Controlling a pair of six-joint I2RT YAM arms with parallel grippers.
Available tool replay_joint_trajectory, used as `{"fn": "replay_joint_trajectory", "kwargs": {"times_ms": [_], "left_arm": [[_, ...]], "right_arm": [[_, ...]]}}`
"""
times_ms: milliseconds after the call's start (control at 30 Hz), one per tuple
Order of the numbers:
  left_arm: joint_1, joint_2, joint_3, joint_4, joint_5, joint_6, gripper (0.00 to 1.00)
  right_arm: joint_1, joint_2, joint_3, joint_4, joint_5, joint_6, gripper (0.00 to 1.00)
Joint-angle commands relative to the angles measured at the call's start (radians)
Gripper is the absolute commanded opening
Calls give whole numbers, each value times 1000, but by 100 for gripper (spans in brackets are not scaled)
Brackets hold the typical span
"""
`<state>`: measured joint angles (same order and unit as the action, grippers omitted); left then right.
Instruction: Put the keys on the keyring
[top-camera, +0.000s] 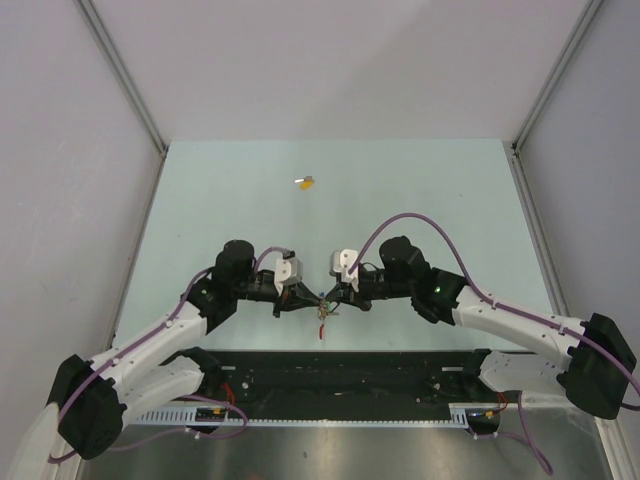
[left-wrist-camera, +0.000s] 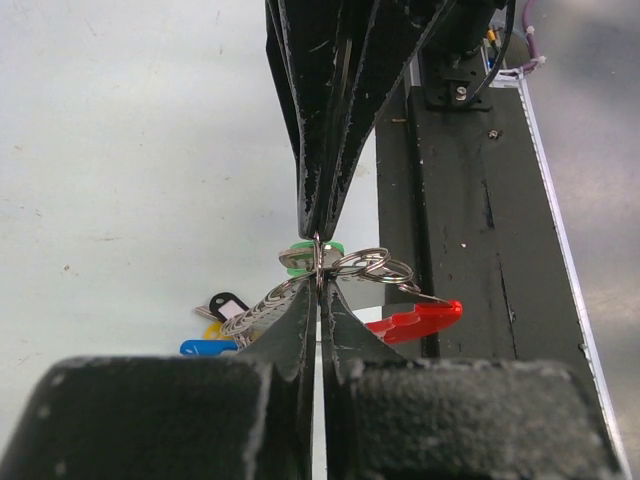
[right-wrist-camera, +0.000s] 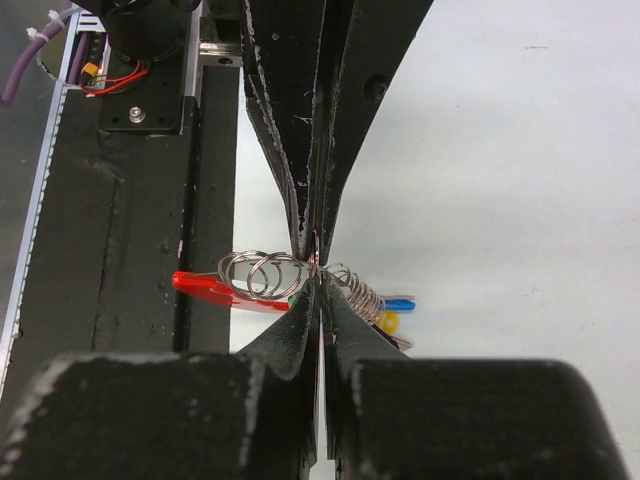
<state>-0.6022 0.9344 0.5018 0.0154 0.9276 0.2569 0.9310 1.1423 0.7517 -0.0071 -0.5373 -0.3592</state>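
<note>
Left gripper (top-camera: 303, 293) and right gripper (top-camera: 333, 293) met tip to tip, both pinched tight on the keyring (top-camera: 323, 310) between them, yellow-headed key (top-camera: 306, 182) lay far off on the table (top-camera: 220, 200)

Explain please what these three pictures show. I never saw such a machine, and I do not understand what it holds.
Two robot arms stand on a pale table. One picture looks down from above; each of the other two comes from a camera on a wrist. The left pincer and the right pincer meet tip to tip, both shut on the keyring, a bunch of wire rings with a red band and coloured keys, among them a green-headed key. A yellow-headed key lies alone farther back.
</note>
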Motion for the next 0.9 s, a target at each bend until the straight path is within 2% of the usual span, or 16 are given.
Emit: {"fn": "replay_joint_trajectory", "kwargs": {"times_ms": [0, 267, 867], "left_arm": [[-19, -19, 49, 57, 42, 30, 0], [-19, -45, 41, 41, -6, 54, 0], [-50, 3, 98, -83, -39, 100, 0]], "right_arm": [[15, 4, 51, 53, 19, 11, 0], [-4, 1, 54, 59, -4, 51, 0], [20, 4, 107, 12, -10, 3, 0]]}}
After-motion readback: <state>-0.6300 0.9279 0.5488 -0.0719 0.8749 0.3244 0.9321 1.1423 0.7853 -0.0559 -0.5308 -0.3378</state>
